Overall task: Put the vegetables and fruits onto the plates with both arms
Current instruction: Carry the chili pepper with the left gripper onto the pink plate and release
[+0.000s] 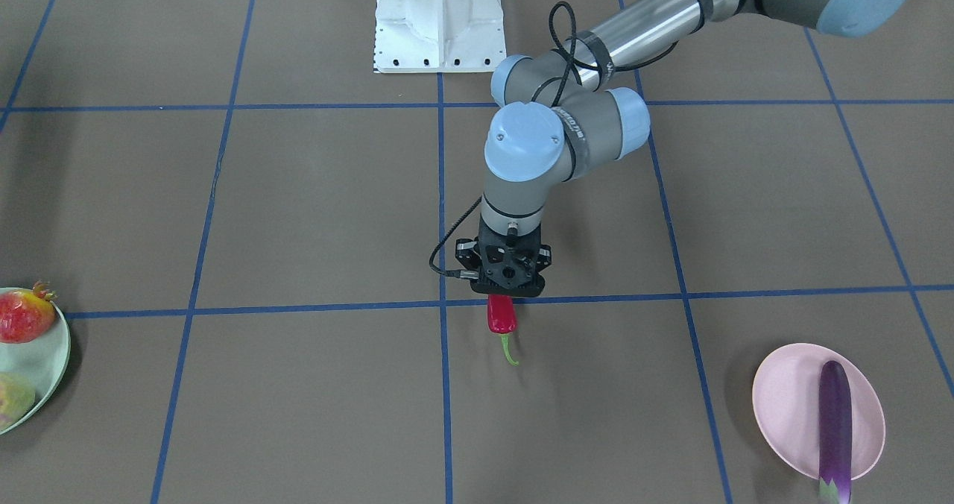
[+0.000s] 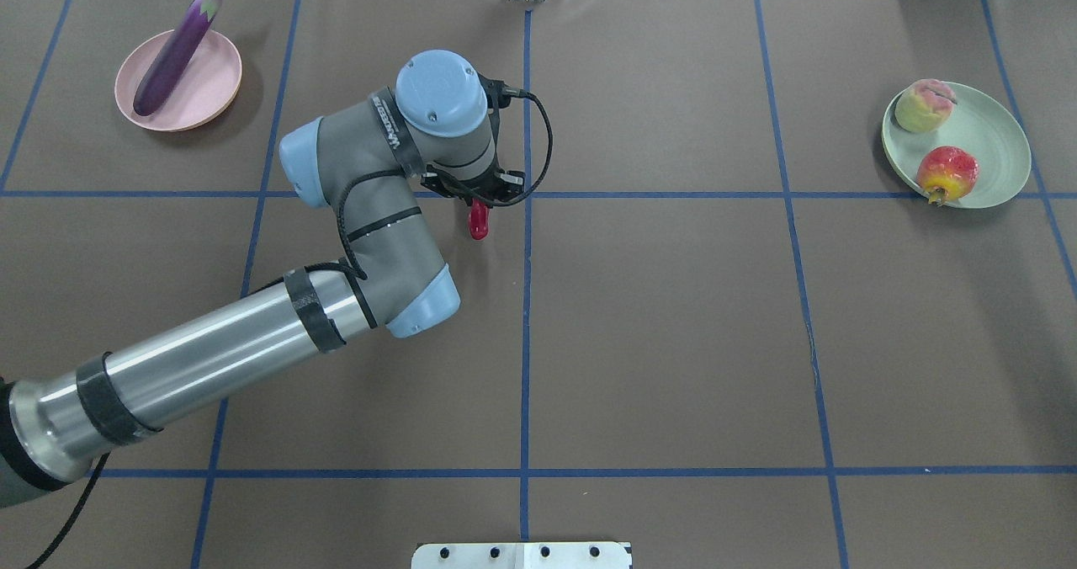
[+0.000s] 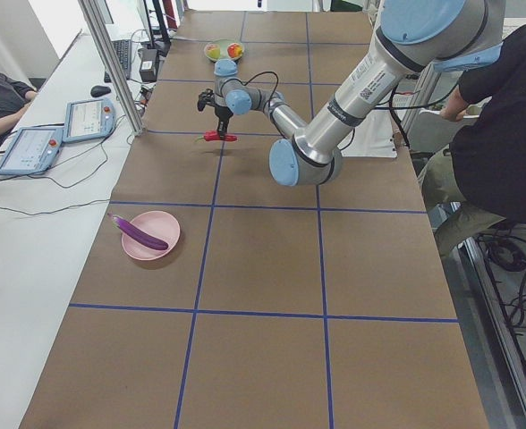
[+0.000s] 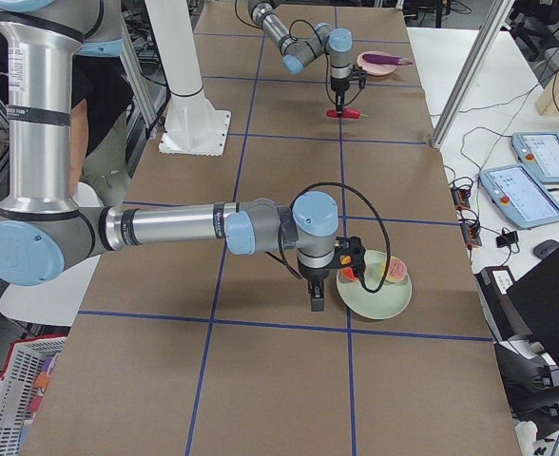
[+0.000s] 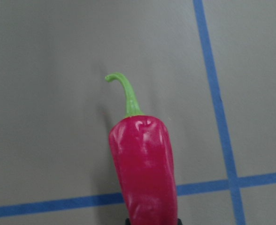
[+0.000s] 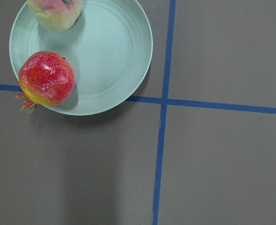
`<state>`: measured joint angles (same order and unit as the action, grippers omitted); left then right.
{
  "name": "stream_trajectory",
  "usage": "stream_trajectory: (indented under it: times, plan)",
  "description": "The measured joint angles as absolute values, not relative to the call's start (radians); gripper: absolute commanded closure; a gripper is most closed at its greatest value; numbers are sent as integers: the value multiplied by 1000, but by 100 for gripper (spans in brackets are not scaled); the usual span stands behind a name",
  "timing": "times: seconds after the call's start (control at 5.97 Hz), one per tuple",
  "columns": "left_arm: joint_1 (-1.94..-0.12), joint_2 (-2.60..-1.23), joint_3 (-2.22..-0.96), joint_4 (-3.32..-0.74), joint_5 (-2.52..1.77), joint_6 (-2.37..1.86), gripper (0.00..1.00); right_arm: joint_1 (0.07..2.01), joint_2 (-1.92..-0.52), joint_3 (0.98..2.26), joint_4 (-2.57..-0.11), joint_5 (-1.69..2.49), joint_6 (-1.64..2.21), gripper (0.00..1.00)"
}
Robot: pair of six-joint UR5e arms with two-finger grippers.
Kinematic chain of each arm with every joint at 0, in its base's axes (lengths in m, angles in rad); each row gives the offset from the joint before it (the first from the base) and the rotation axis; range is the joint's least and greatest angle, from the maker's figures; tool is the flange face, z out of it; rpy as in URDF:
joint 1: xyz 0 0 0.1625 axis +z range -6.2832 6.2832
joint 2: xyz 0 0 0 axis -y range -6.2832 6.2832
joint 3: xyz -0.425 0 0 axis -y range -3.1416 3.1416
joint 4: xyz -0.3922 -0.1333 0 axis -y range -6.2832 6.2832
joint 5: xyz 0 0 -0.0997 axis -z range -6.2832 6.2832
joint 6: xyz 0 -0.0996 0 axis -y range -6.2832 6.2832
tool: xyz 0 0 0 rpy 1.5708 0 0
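Observation:
My left gripper [image 1: 505, 297] is shut on the red chili [image 1: 501, 316] and holds it low over the middle of the table, green stem pointing away from the robot. The chili fills the lower middle of the left wrist view [image 5: 145, 171]. The purple eggplant [image 2: 172, 60] lies across the pale pink plate [image 2: 206, 89] at the far left. The pomegranate [image 2: 947, 173] and the peach [image 2: 923, 106] sit on the mint green plate [image 2: 993, 140] at the far right. My right gripper [image 4: 316, 299] hangs beside that plate; I cannot tell whether it is open or shut.
Blue tape lines divide the brown table into squares. The white base mount [image 1: 438, 19] stands at the robot's edge. Operators, tablets [image 3: 84, 118] and cables sit on a side bench beyond the table's far edge.

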<state>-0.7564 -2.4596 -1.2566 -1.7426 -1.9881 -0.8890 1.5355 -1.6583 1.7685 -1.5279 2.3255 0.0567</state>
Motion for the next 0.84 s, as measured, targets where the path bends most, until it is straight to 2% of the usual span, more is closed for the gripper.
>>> stream_trajectory:
  times: [0.34, 0.67, 0.84]
  plan:
    - [-960, -2393, -1191, -1722, -2116, -552, 100, 1536, -1657, 1767, -1528, 2326, 57, 0]
    - [-1108, -2337, -1044, -1756, -2133, -222, 100, 1536, -1655, 1767, -1528, 2326, 59, 0]
    - [-1138, -2308, -985, -1822, -2131, -162, 1, 1536, -1654, 1769, -1528, 2326, 60, 0]
